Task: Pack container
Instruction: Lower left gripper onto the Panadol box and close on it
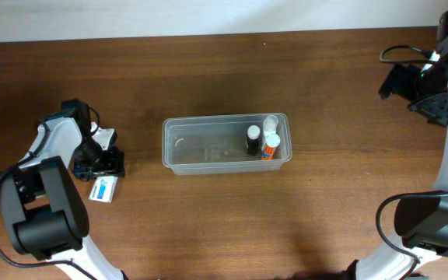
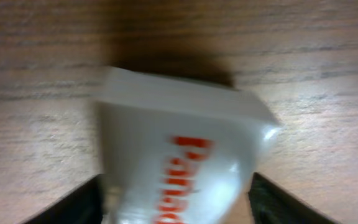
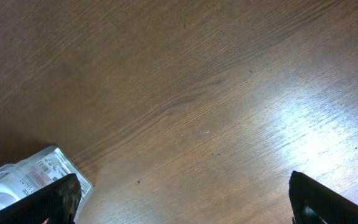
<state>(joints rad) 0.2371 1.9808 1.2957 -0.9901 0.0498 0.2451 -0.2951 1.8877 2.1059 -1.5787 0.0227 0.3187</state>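
**Overhead and wrist views: packing partly done.** The container (image 1: 201, 153) lies lengthwise at the middle of the worktop (image 1: 325, 218), well apart from both arms. At its right end you see three small bottles standing close together: a black bottle (image 1: 253, 140), a white-capped bottle (image 1: 271, 123) and an orange-and-white bottle (image 1: 270, 146). The rest of the container's floor is bare. One item lies outside it, a small white box (image 1: 105, 189) on the worktop at the far left, just beside your left arm. In the left wrist view this box fills the space between the two dark fingers (image 2: 79, 205) of the left pincer (image 2: 176, 186), which flank it on either side. That picture is blurred, so you cannot tell whether the fingers pinch the box or merely stand against it. The box appears to rest on the wood. The right pincer (image 3: 191, 208) is spread wide and holds nothing. It hangs over bare wood at the far right of the worktop, and a clear corner, apparently of the container, shows at the lower left of its view. Judged from this, three items are packed and the box is left to do. It has to be held firmly, carried across to the container and set in the free left part. No other loose item shows on the worktop.
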